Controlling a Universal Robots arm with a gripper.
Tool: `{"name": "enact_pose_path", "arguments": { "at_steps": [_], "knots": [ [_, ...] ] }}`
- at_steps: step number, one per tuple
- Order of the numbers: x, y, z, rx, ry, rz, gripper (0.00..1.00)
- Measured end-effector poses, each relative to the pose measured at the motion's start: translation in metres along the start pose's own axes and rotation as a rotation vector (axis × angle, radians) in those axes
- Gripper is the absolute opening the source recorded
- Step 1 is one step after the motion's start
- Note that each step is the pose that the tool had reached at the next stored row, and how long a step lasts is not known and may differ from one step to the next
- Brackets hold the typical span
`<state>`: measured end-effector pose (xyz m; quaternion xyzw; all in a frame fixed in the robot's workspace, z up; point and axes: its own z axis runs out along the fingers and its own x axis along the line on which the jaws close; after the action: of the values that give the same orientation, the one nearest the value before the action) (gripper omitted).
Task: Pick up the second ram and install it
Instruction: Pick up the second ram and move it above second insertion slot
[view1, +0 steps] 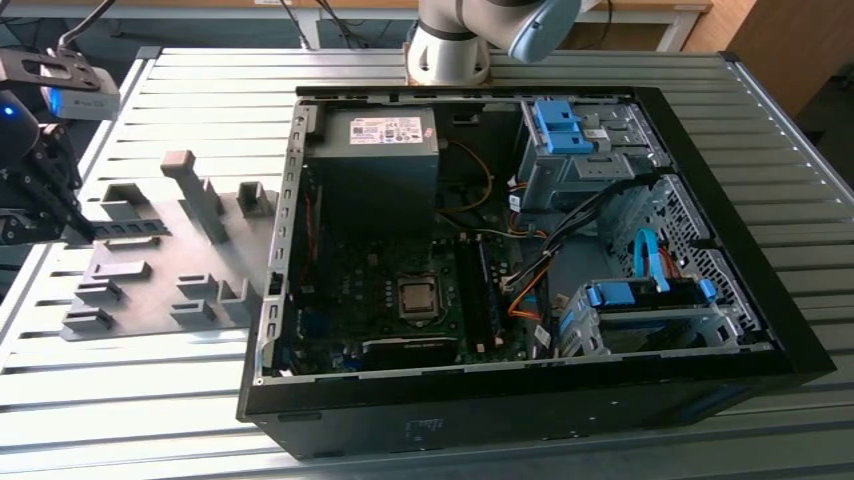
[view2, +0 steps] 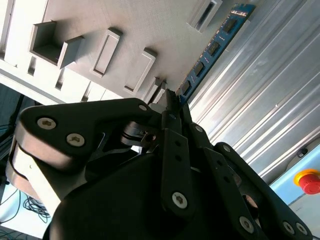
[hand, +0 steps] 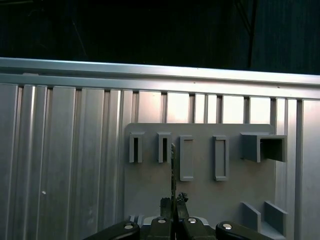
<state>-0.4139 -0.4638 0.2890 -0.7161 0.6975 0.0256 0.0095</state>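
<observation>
The second ram (view2: 215, 45) is a thin blue-green stick with black chips. My gripper (view2: 170, 100) is shut on one end of it, and the rest of the stick juts out past the fingertips. In the first wrist view the second ram (hand: 173, 160) shows edge-on over the grey fixture plate (hand: 200, 195), rising from the gripper (hand: 173, 200). In the exterior view the gripper (view1: 83, 235) is at the far left, and the second ram (view1: 134, 228) reaches from it toward the fixture plate (view1: 147, 300). The open computer case (view1: 534, 400) lies to the exterior view's right.
Grey fixture blocks (view1: 200, 195) stand up from the plate. Inside the case are the power supply (view1: 380, 135), the motherboard's processor socket (view1: 418, 297), the memory slots (view1: 478, 290), loose cables (view1: 527, 290) and blue drive cages (view1: 654, 300). The arm's base (view1: 447, 45) stands behind the case.
</observation>
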Motion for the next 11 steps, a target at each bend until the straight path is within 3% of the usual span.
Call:
{"name": "enact_pose_path", "arguments": {
  "at_steps": [11],
  "knots": [
    [-0.0001, 0.0000, -0.0020, 0.0001, 0.0000, 0.000, 0.14]
  ]
}}
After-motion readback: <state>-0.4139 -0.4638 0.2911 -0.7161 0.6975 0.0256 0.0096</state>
